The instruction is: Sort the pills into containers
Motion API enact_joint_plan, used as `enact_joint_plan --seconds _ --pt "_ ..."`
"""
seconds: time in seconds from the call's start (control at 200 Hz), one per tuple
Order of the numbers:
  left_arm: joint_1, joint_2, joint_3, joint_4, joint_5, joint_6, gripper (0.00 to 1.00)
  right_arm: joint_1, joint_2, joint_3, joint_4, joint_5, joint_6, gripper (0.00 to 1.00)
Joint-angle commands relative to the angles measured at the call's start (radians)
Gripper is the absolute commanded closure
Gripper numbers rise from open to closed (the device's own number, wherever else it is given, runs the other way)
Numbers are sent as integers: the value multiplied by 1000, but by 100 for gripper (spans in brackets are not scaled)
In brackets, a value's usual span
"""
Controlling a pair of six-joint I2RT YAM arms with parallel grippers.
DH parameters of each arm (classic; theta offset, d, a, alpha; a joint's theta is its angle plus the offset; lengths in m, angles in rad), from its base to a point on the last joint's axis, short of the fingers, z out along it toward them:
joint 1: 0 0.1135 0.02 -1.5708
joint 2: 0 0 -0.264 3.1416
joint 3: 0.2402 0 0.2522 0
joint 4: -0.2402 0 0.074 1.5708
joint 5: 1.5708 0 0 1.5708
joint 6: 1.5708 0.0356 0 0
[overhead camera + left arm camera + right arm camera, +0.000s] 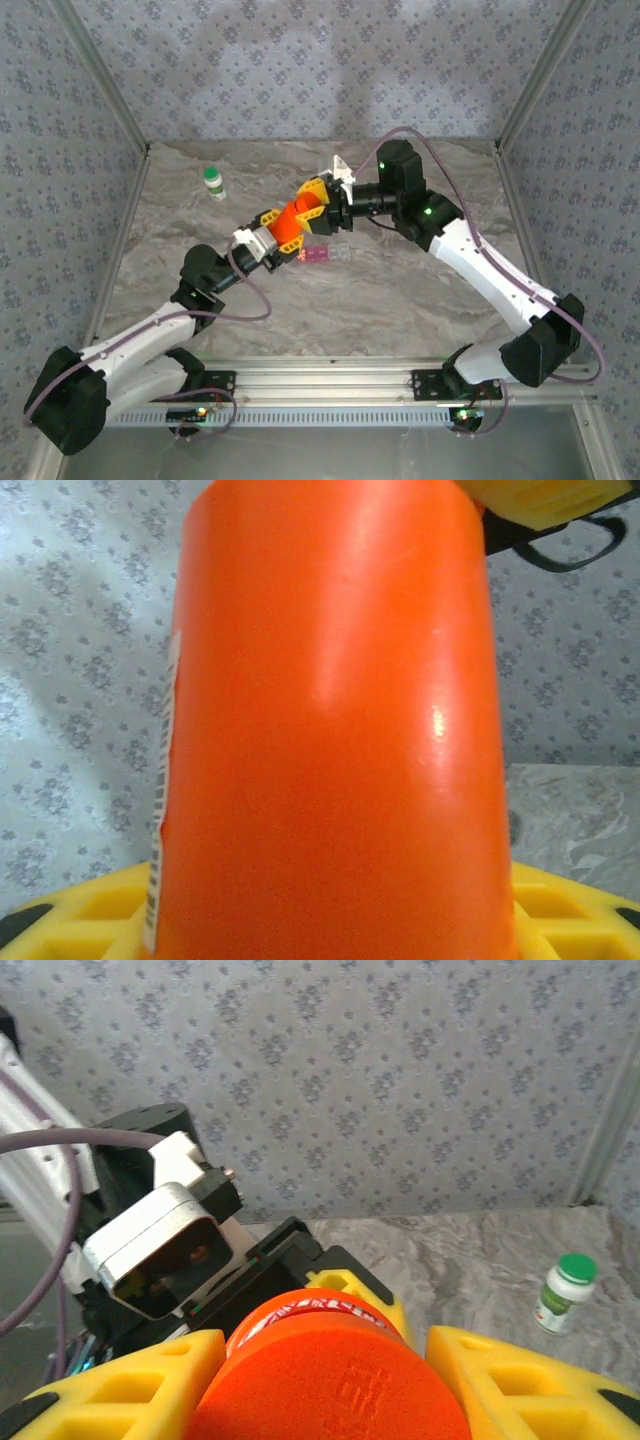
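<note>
An orange pill bottle (297, 222) hangs tilted above the table, held from both ends. My left gripper (280, 232) is shut on its body (330, 740), with yellow fingers (80, 920) on either side. My right gripper (320, 198) is shut on the bottle's orange cap (335, 1380), which sits between its yellow fingers (120, 1380). The containers, a clear strip-shaped pill box (326, 255) with a pink section, lie on the table just below the bottle. The pills are hidden from view.
A small white bottle with a green cap (214, 182) (565, 1290) stands at the back left of the marble table (400, 300). Patterned walls close in the back and both sides.
</note>
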Motion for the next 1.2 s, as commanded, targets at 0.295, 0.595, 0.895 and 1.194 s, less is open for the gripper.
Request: enact_joint_plan --seconds 0.295,0.595,0.895,1.194 --pt "-2 -25 78 46 87 7 100 37 83 38 -361 -112 -273 99" --pt "9 -52 96 73 82 11 100 31 199 114 -706 13 -439 97" --pt "12 -25 127 106 52 30 100 51 212 -2 -315 -17 21 94" --pt "7 8 162 49 -32 156 100 43 255 84 -398 331 509 99"
